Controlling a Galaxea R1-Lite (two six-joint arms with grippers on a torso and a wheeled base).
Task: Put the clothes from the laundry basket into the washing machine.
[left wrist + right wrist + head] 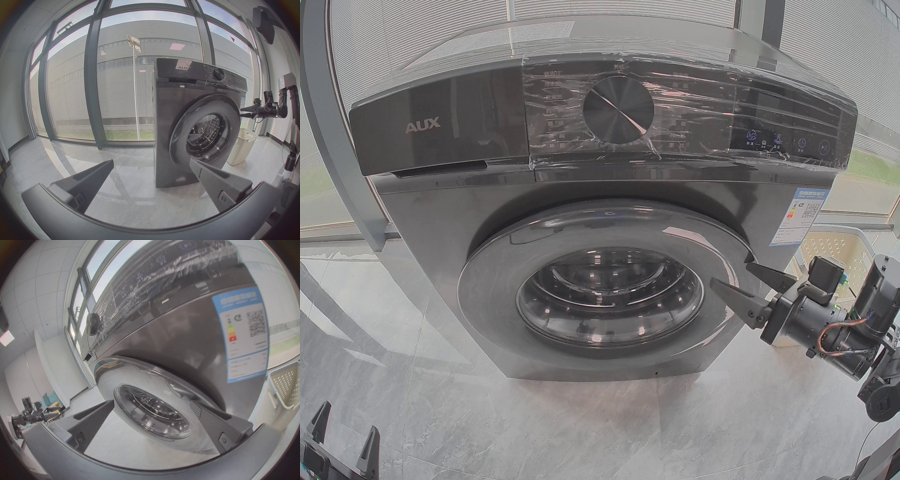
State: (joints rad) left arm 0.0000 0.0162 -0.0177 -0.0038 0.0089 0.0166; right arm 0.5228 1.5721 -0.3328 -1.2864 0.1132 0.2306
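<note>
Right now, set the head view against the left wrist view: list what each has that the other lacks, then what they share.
Head view adds: the lit icons at the control panel's right end.
Left wrist view adds: the window wall and a lamp post outside.
Shared: the machine with its round door shut, the dial, the laundry basket beside it, the right claw open near the door's rim, and the left claw open, low.
</note>
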